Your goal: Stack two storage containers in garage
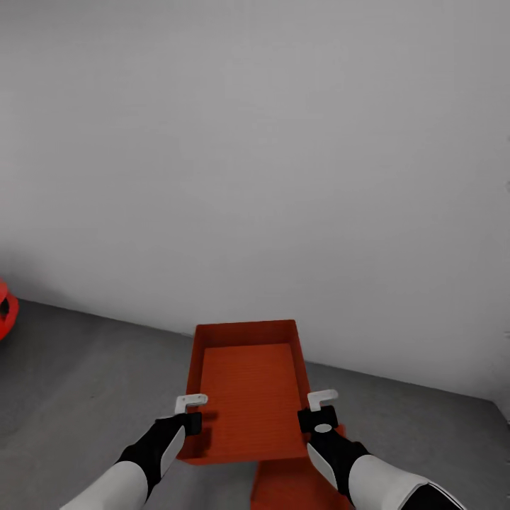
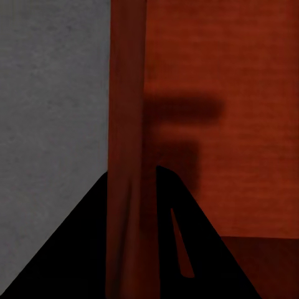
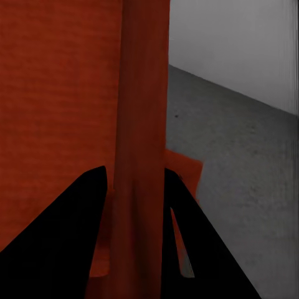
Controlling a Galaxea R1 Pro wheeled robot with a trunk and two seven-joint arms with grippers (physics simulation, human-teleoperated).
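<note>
**Bin held by both grippers above second bin**

Left gripper [image 1: 190,412] clamped on left wall of orange bin [image 1: 248,397]; right gripper [image 1: 316,409] clamped on right wall. Held level between both, above grey floor [image 1: 78,375]. Below right gripper, second bin [image 1: 290,485] on floor, partly covered. Beyond, pale wall [image 1: 255,156].

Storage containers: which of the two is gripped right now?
The upper storage container, the open bin seen whole: the left gripper and right gripper clamp its side walls. The lower container lies beneath it, mostly hidden.
</note>
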